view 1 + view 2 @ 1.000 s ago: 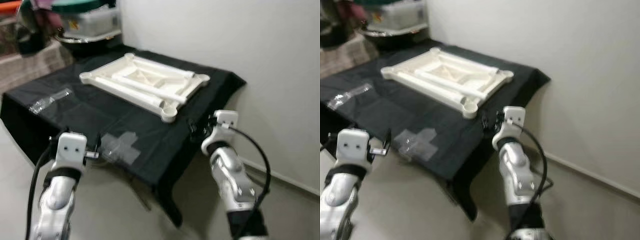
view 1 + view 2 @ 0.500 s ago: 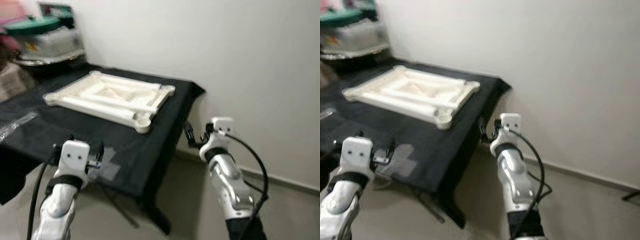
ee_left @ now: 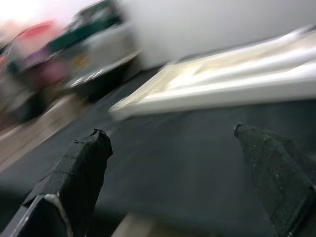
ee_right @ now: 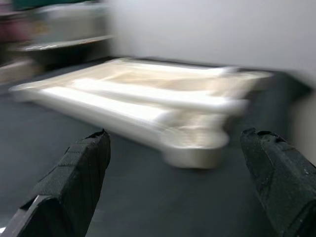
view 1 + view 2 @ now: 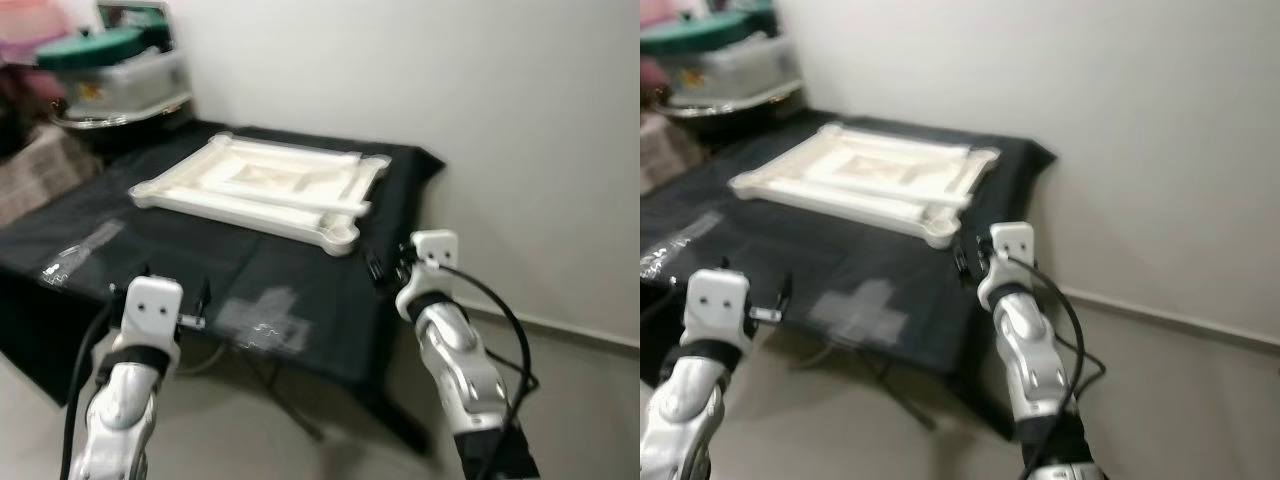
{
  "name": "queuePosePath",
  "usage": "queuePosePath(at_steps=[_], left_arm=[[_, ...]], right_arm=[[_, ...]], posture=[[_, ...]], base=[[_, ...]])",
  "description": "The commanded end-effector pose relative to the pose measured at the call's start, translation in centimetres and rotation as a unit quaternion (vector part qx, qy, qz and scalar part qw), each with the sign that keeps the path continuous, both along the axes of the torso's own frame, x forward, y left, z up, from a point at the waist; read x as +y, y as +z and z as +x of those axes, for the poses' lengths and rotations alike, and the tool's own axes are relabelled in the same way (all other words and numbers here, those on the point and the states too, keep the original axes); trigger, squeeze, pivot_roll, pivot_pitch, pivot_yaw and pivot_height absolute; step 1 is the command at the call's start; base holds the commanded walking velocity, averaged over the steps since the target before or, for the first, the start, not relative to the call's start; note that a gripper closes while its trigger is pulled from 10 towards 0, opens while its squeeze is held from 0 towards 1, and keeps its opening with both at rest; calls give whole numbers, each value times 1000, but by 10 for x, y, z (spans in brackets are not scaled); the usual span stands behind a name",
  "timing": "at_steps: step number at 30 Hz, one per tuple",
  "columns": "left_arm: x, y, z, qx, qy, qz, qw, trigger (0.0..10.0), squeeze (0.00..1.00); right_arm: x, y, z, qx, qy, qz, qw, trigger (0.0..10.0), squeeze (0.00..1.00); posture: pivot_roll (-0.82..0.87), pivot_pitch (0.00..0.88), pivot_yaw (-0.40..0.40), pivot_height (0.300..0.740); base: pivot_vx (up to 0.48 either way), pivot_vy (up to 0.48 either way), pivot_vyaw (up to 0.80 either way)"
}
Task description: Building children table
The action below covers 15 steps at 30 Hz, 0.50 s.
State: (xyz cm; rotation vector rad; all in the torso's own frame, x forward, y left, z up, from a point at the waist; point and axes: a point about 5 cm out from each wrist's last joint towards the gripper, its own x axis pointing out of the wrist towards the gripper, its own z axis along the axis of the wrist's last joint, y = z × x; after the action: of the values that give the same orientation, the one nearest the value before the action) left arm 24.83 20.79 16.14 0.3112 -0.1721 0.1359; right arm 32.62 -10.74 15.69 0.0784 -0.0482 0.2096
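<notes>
The white tabletop (image 5: 262, 187) is seen upside down on the black-draped worktop (image 5: 120, 250), untouched. Left end effector (image 3: 173, 182) and right end effector (image 4: 173, 182) are held spread wide, empty, short of the edge. The approach should be squared and steadied first.

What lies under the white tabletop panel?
The white tabletop panel lies flat on a black cloth that drapes over a stand. Thin dark legs show below the cloth's edge; the surface directly beneath the cloth is hidden. Both grippers hover short of it, open.
</notes>
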Motion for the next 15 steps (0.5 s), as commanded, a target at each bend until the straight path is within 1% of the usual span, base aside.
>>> queuePosePath(at_steps=[1,2,4,5,15], left_arm=[[-3,1,0,-3,-3,1,1000,10000,0],[-2,1,0,-3,-3,1,1000,10000,0],[-2,2,0,-5,-1,1,1000,10000,0],[-1,3,0,-8,0,6,1000,10000,0],[-3,1,0,-5,-3,7,1000,10000,0]], right_arm=[[-3,1,1,-2,0,-13,1000,10000,0],[-4,0,1,-1,0,-24,1000,10000,0],[-4,0,1,0,-1,-5,1000,10000,0],[-6,0,2,4,-5,10,1000,10000,0],[-12,2,5,1,-22,4,1000,10000,0]], posture=[[1,0,-35,740],[2,0,-36,740],[2,0,-36,740],[3,0,-38,740],[3,0,-35,740]], base=[[0,480,0],[0,480,800],[0,375,800],[0,0,0],[0,0,0]])
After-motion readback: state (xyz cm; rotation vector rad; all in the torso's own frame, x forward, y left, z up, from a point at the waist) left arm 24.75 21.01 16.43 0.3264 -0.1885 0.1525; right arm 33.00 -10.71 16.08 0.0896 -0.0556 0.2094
